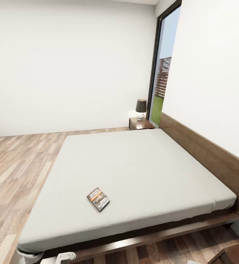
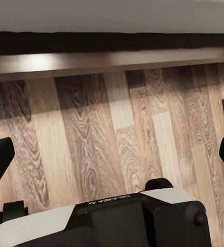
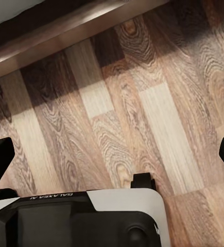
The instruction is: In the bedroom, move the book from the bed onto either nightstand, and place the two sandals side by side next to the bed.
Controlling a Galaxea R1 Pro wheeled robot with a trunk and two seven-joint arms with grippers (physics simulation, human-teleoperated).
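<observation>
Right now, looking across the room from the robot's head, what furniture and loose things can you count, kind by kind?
bed: 1
nightstand: 2
lamp: 1
book: 1
window: 1
Total: 6

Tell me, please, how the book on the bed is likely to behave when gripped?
The book looks thin, so probably light and somewhat bendy. Lying flat on the soft mattress, its edge may be hard to get under.
</observation>
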